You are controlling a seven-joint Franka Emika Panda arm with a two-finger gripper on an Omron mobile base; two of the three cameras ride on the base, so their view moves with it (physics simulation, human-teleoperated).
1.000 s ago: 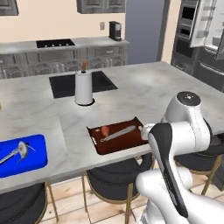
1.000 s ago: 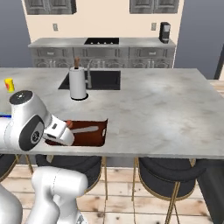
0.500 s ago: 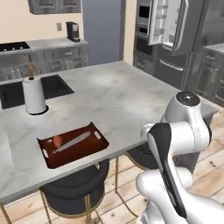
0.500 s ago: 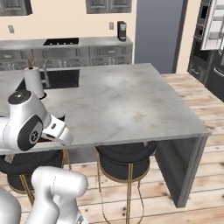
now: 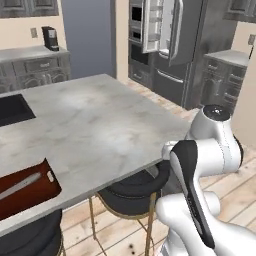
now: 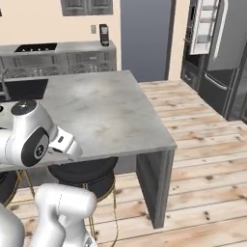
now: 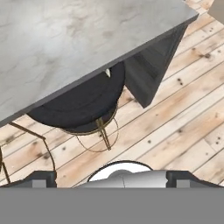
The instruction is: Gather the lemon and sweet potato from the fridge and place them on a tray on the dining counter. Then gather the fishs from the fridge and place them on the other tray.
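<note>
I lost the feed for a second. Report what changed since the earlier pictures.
The base turned right, so the views swung: the fridge, both doors open, now stands ahead and the reddish-brown tray has slid to the left edge. Nothing on the dining counter itself moved. The pincer stayed open and empty.

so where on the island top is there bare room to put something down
Most of the dining counter is bare: the whole marbled stretch from the reddish-brown tray at the near left edge out to the far corner nearest the fridge, and back to the dark sink. The only crowded spot is the near-left edge, where that tray already holds a pale utensil.
</note>
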